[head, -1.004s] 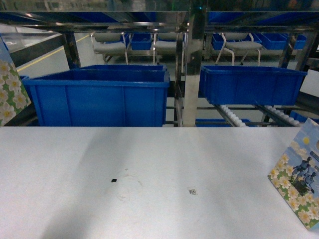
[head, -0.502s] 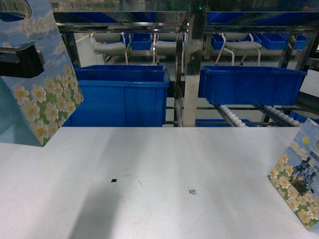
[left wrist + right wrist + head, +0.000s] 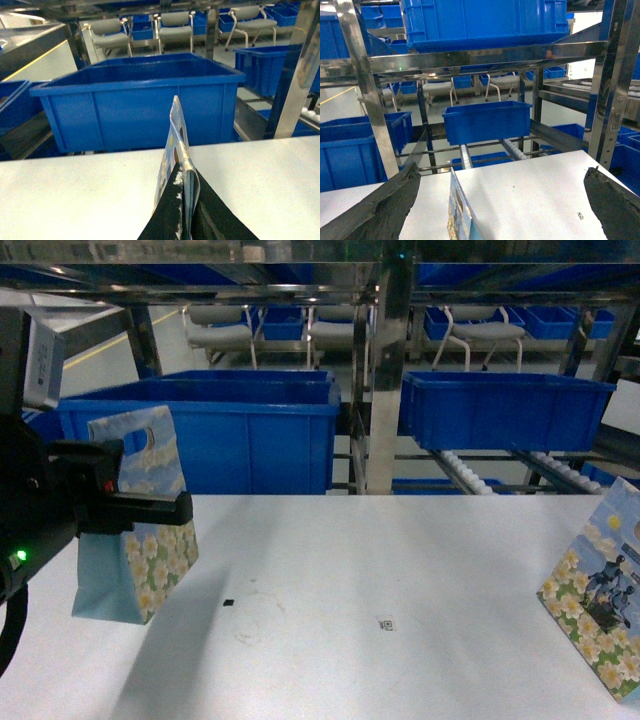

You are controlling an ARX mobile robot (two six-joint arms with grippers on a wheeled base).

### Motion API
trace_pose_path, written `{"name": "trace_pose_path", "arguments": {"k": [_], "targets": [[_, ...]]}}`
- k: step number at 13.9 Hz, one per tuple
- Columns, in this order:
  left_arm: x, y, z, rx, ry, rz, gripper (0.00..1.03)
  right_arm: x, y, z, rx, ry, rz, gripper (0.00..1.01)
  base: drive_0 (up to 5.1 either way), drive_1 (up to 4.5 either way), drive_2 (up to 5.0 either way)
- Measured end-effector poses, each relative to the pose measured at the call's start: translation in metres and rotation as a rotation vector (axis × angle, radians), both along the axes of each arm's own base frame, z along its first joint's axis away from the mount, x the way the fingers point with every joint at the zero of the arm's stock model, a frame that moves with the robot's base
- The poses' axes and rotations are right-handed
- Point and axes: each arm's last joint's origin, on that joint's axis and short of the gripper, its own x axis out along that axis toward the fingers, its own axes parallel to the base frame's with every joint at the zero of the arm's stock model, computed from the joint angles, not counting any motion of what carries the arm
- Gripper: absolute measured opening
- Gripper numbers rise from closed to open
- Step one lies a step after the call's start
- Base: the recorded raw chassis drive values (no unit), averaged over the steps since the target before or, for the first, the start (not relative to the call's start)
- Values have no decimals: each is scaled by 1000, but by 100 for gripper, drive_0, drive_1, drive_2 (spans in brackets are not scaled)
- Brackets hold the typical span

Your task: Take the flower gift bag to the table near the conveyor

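A flower gift bag (image 3: pixel 140 560), pale blue with white daisies, hangs over the left part of the white table (image 3: pixel 400 560). My left gripper (image 3: pixel 150 506) is shut on the bag's upper edge. In the left wrist view the black fingers (image 3: pixel 172 210) pinch the bag's top (image 3: pixel 176 130). Whether the bag's base touches the table I cannot tell. A second flower bag (image 3: pixel 600 600) stands at the table's right edge. In the right wrist view it (image 3: pixel 457 210) sits between the wide-apart fingers of my open right gripper (image 3: pixel 502 172). The conveyor (image 3: pixel 470 475), a steel frame with white rollers, runs behind the table.
Large blue bins (image 3: pixel 210 430) (image 3: pixel 505 410) sit on the conveyor lanes just past the table's far edge. A steel upright (image 3: pixel 380 370) rises between them. Grey chairs (image 3: pixel 220 330) stand further back. Small black marks (image 3: pixel 229 602) dot the table top.
The left arm brought the flower bag from the upper left, close to the camera, down and forward over the table's left side. The right bag has not moved.
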Motion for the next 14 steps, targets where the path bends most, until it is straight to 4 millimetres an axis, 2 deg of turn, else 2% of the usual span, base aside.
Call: {"name": "trace_pose_path", "arguments": {"k": [3, 6, 9, 12, 14], "targets": [[17, -1, -16, -33, 37, 19, 2, 0, 0, 0, 0, 0, 0, 98, 0, 0, 0], [24, -16, -7, -61, -5, -24, 2, 0, 0, 0, 0, 0, 0, 98, 0, 0, 0], [26, -27, -8, -83, -11, -48, 2, 0, 0, 0, 0, 0, 0, 98, 0, 0, 0], [31, -28, -26, -87, 40, -29, 2, 0, 0, 0, 0, 0, 0, 98, 0, 0, 0], [32, -29, -32, -86, 57, -27, 2, 0, 0, 0, 0, 0, 0, 98, 0, 0, 0]]}}
